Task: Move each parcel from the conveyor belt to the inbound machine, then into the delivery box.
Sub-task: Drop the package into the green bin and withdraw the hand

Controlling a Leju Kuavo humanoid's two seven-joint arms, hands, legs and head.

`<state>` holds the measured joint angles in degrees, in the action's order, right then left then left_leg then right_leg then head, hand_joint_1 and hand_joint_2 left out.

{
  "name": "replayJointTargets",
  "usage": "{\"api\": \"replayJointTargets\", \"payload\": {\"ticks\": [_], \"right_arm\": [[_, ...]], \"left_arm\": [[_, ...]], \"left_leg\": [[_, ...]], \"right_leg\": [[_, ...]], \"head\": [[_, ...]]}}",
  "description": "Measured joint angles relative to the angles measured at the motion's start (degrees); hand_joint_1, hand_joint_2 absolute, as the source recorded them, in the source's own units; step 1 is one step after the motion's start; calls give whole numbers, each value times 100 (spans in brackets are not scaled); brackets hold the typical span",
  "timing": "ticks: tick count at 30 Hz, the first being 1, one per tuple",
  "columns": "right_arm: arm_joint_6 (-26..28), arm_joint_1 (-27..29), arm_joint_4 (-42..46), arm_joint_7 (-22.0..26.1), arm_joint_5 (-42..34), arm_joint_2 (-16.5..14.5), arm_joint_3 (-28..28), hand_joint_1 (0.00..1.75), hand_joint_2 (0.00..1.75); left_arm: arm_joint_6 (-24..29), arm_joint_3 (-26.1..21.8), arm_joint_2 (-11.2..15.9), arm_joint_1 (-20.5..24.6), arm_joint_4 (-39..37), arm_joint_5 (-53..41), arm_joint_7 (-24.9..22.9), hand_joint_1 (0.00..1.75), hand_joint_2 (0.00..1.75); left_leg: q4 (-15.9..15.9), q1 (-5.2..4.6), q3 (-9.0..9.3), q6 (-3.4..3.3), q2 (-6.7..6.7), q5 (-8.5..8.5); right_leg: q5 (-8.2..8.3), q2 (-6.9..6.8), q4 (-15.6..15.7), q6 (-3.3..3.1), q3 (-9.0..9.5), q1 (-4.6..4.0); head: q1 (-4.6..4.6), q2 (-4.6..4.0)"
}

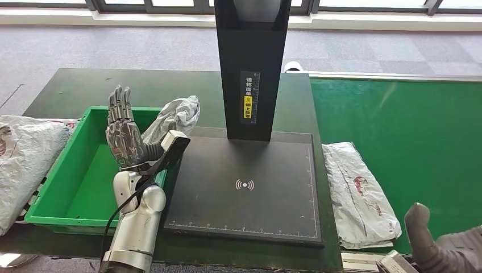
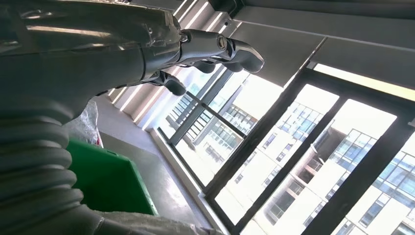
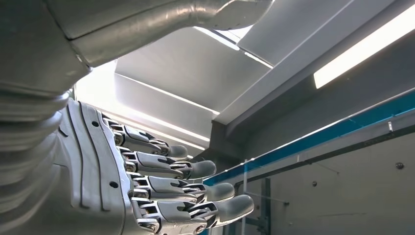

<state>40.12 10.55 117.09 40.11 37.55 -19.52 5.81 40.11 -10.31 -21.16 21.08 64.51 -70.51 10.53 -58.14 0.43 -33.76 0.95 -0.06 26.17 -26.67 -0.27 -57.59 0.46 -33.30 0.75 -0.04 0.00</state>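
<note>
Grey carpet and a window strip at the back, dark green table [image 1: 68,91] in front. On it, from left to right: a green delivery box [image 1: 91,176], the black inbound machine [image 1: 244,187] with its flat plate and upright column, then the green conveyor belt [image 1: 409,131].

Over the right side of the box, raised upright: left hand [image 1: 125,136]. Fingers [image 1: 118,105] straight, pointing up, close side by side, open, holding nothing. From the left wrist view, the same: fingers [image 2: 235,49] stretched out towards the windows, nothing between them and the thumb, green box wall [image 2: 112,181] beside the wrist.

Just behind that hand, at the box's far right corner and beside the foot of the machine column: crumpled grey parcel [image 1: 179,114], bunched and standing up over the rim. Touching the hand or just apart from it: cannot tell.

At the lower right corner of the head view: right hand [image 1: 437,244], thumb pointing up, near the belt's near edge. From the right wrist view, fingers [image 3: 195,169] extended, slightly apart, gripping nothing.

Flat white parcel [image 1: 358,193] lying lengthwise at the belt's left edge, just beside the machine plate, apart from both hands.

Left of the box: pale bags [image 1: 23,165] heaped against its outer wall.
</note>
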Motion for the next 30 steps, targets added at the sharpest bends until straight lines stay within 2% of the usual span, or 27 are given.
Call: {"api": "replayJointTargets", "payload": {"ticks": [11,13,16,19,21,23,27,30], "right_arm": [[-1,-9,-68,-1,3,0,0,0,175],[-1,-13,-93,-14,38,0,15,0,175],[-1,-40,-278,-36,283,0,91,0,175],[-11,-152,-958,-197,1291,1,201,0,175],[-27,-323,-1665,-554,2324,13,365,0,175],[-33,-575,-2422,-923,2968,45,621,0,175],[-33,-1240,-3948,-1750,3368,221,1244,0,175],[-32,-1642,-5006,-2370,3619,451,1554,0,175]], "left_arm": [[0,-122,7,-166,574,582,415,0,0],[0,-122,7,-172,601,1116,774,0,0],[-9,12,4,-178,568,2576,1660,0,0],[-336,516,3,-204,518,4334,2531,0,0],[-1026,902,16,-278,677,5263,2752,0,87],[-1862,1189,48,-411,960,5931,2769,0,175],[-3427,1534,170,-840,1552,6832,2772,0,175],[-4206,1641,235,-1140,1831,7186,2772,0,175]], "left_leg": [[0,0,0,0,0,0],[0,0,1,0,1,0],[0,0,3,0,1,0],[0,3,-1,0,-2,0],[0,3,-2,0,-2,0],[-1,3,-2,-1,-3,-1],[-2,2,2,-1,1,-2],[-2,1,-2,-1,-3,-1]], "right_leg": [[-1,0,0,0,0,0],[0,0,0,0,0,0],[0,0,1,0,-1,0],[0,0,1,0,3,-3],[1,0,1,0,4,-4],[3,-3,2,2,5,-3],[4,0,3,3,5,-2],[3,-3,3,3,1,-2]], "head": [[0,0],[0,0],[0,0],[0,0],[0,0],[1,0],[0,0],[0,0]]}}
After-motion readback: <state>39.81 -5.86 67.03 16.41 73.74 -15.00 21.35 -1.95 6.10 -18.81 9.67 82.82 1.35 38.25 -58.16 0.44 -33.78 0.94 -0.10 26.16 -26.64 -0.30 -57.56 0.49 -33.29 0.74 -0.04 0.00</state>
